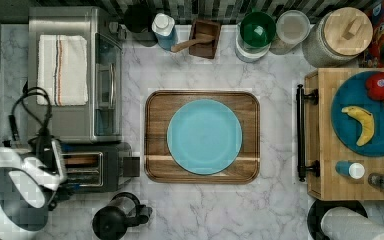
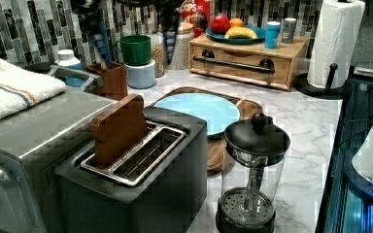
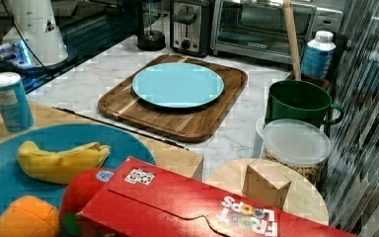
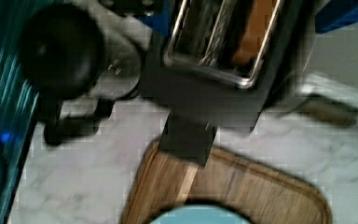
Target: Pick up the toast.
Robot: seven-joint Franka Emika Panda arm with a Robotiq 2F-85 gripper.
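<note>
The toast (image 1: 80, 161) is a brown slice standing upright in one slot of the black toaster (image 1: 111, 168), at the top view's lower left. It rises well above the slot in the left view (image 2: 118, 127). In the wrist view the toast (image 4: 254, 32) is an orange-brown strip inside the toaster (image 4: 205, 93). My gripper (image 1: 56, 159) hangs on the white arm over the toaster's end farthest from the tray, a clear gap above the toast. Nothing is visibly held.
A black French press (image 1: 115, 220) stands close to the toaster. A toaster oven (image 1: 102, 75) with a striped cloth (image 1: 62, 70) on top sits behind it. In the top view's middle lies a wooden tray (image 1: 156, 125) bearing a blue plate (image 1: 204, 136).
</note>
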